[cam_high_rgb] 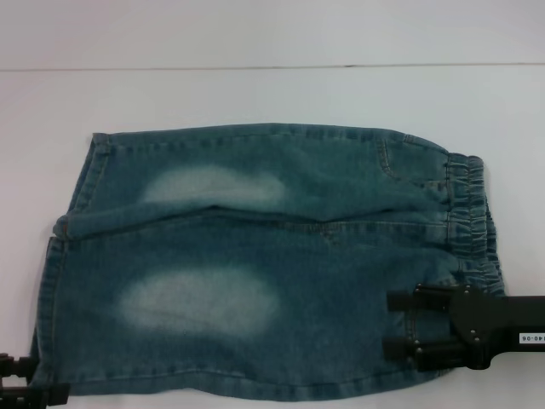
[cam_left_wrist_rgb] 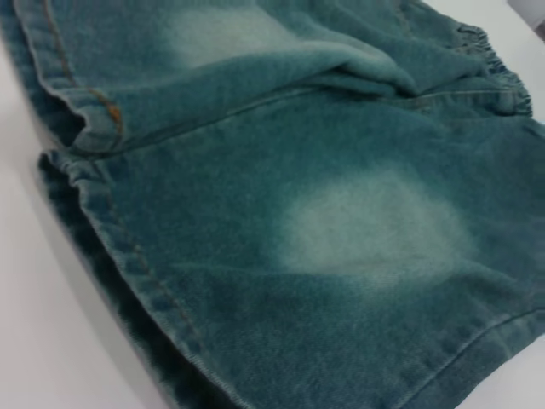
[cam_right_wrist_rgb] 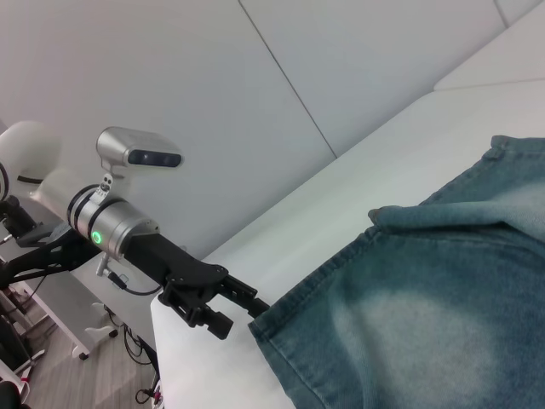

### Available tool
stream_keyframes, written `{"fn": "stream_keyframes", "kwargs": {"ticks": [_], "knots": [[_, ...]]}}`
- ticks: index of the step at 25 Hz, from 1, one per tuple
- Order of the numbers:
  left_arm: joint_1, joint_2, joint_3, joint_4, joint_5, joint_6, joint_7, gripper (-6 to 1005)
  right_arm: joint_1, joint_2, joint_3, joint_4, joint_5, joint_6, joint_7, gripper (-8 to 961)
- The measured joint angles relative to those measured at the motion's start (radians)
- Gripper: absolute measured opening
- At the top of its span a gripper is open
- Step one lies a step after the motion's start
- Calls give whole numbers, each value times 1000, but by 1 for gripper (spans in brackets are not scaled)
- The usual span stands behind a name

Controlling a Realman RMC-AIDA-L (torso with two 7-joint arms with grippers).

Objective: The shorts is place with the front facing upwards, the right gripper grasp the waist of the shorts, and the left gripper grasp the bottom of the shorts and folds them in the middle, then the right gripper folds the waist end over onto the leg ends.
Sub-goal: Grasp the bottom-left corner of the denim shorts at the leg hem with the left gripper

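White table (cam_high_rgb: 255, 94); shorts (cam_high_rgb: 255, 273) flat. Right gripper (cam_high_rgb: 393, 324) jaws wide; left gripper (cam_right_wrist_rgb: 255, 308) jaws wide, clearer from right wrist.

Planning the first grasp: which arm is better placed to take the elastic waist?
Right. The right gripper hovers, open, over the blue denim shorts' elastic waistband; the left gripper sits at the leg hem.

A plain white bench (cam_high_rgb: 255, 94) carries a pair of blue denim shorts (cam_high_rgb: 255, 273), spread flat across the bench's near half, waistband toward the bench's right end.
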Motion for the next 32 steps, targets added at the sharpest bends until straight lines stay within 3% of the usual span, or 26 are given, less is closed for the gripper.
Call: {"fn": "stream_keyframes", "kwargs": {"ticks": [32], "knots": [[-25,-5,4,5,38,12,-15,861,-2,0,-2,0,0,9,2,888]]}}
